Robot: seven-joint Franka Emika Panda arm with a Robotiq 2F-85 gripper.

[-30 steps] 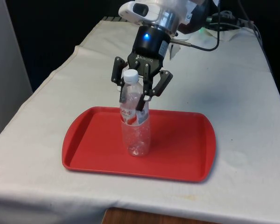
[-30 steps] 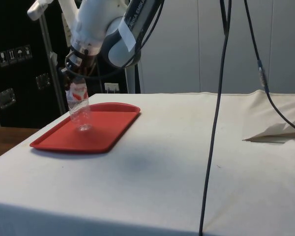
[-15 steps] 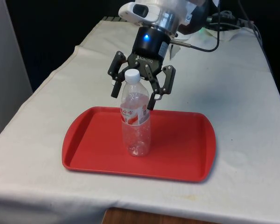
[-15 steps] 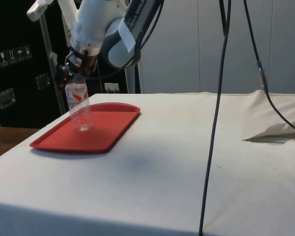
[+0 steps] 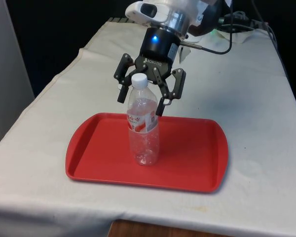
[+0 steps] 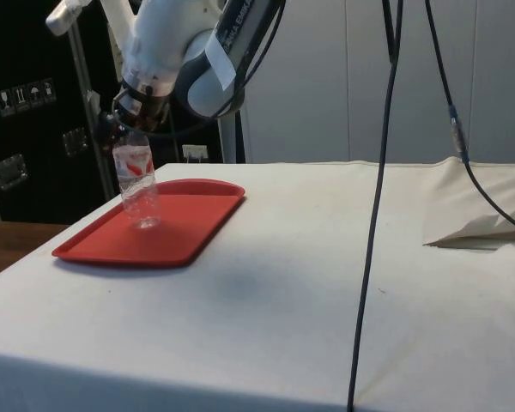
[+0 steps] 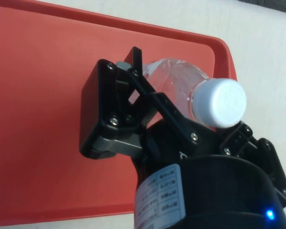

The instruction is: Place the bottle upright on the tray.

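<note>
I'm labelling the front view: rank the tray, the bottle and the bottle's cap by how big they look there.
Largest to smallest:
1. tray
2. bottle
3. cap

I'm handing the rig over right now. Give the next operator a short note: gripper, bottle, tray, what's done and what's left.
Gripper: open, fingers spread either side of the bottle's neck, not touching it.
Bottle: clear plastic with a white cap and a red-and-white label, standing upright on its own near the middle of the tray.
Tray: red, flat on the white cloth, near the table's front edge in the front view.
Done: bottle placed upright on the tray and released.
Left: lift the arm straight up and away without knocking the cap; nothing else to move.
</note>
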